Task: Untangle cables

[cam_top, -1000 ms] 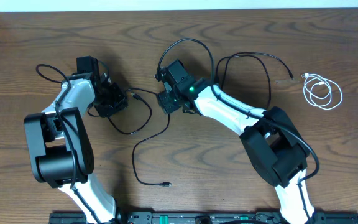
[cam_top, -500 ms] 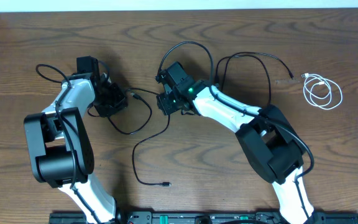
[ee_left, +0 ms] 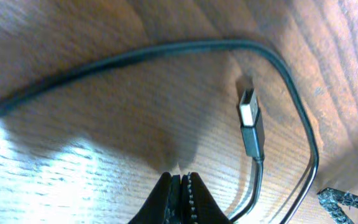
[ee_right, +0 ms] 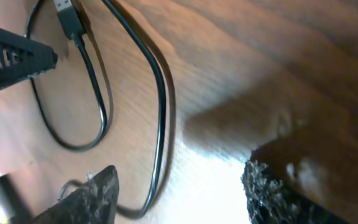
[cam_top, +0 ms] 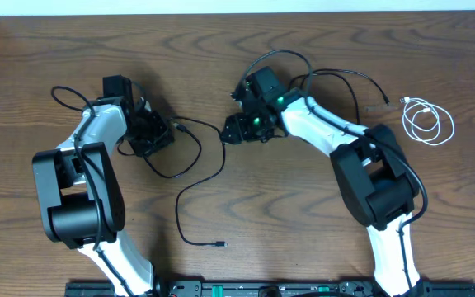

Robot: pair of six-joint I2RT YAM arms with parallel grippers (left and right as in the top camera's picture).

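Wood table (cam_top: pixel 303 223), left tool (ee_left: pixel 180 182) clenched empty by black cable (ee_left: pixel 252 130) — right arm (cam_top: pixel 320 128) stretched toward centre, right tool (ee_right: pixel 179 179) released.

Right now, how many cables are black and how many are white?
black cables: 2
white cable: 1
total: 3
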